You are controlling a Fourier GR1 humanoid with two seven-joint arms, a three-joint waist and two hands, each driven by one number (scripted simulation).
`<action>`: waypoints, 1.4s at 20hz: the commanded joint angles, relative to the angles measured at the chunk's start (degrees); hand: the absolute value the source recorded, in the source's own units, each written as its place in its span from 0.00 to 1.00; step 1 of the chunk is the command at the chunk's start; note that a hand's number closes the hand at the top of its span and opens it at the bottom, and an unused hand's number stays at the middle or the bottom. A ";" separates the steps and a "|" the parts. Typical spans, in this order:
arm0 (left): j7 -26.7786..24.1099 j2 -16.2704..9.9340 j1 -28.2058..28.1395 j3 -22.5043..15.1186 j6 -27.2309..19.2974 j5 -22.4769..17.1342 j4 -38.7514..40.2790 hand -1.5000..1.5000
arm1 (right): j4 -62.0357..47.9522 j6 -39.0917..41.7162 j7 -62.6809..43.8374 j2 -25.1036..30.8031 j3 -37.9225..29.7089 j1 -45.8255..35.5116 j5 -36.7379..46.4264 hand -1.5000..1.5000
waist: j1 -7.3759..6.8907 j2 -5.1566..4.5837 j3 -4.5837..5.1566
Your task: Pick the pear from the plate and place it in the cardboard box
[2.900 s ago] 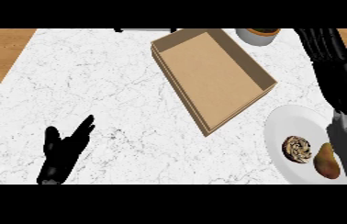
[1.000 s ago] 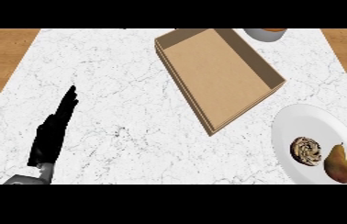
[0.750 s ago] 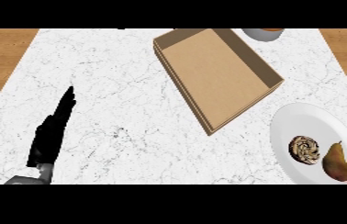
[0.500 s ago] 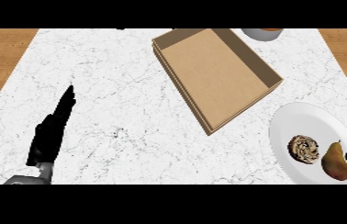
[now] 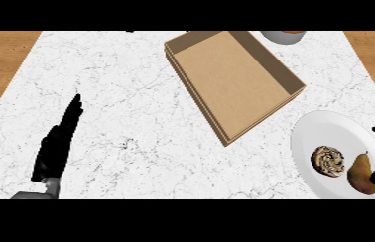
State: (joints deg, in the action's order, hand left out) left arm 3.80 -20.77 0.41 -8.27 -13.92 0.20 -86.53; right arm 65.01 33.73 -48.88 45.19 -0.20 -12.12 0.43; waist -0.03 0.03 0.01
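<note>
The brown-yellow pear [image 5: 359,172] lies on the round white plate [image 5: 315,137] at the right edge of the white marble counter [image 5: 132,87], just beside a brown swirled pastry [image 5: 329,161], so the pick has not begun and the open tan cardboard box [image 5: 233,82] holds nothing. The black left hand [image 5: 57,143] rests at the lower left with fingers straight and together, and the right hand cannot be made out. The next move calls for a hand to reach the pear at the plate's far right; no writing or brand is readable.
</note>
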 commanded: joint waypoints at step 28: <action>2.90 6.66 -2.59 7.33 8.81 7.22 -5.50 0.50 | -5.12 1.49 4.10 -12.63 -5.73 1.57 17.32 0.00 | -0.34 -0.03 -0.02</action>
State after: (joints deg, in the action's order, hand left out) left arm 6.42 -14.27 0.40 -0.90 -6.35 7.35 -88.93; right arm 63.17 35.38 -45.31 34.92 -6.97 -9.33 15.81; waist -0.04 0.17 0.33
